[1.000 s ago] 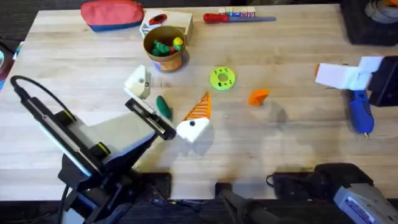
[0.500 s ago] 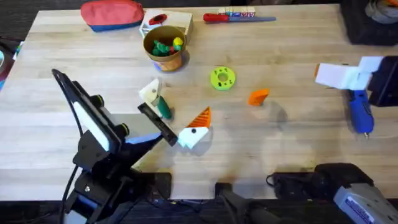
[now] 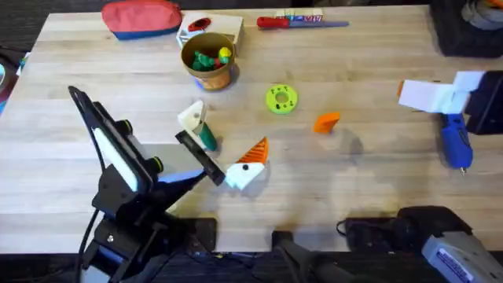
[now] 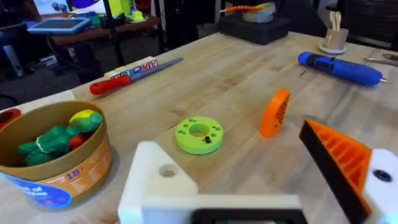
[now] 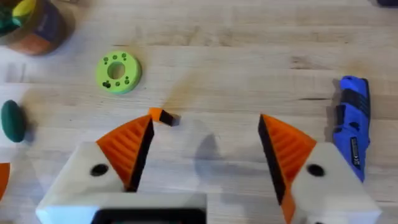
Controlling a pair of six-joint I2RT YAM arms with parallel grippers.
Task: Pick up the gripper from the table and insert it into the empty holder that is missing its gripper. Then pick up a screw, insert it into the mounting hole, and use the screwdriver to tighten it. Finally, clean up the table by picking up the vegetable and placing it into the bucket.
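Pale wooden surface; beyond its far edge, dark floor and a cluttered desk.

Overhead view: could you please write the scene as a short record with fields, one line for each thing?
left hand: open; bare finger mount lacks an orange tip
right hand: open, both orange pads present
loose orange tip: on table, right of green disc
vegetable: on table, beside the bare finger mount
bucket: upright, toys inside
blue screwdriver: lying near the table's right edge
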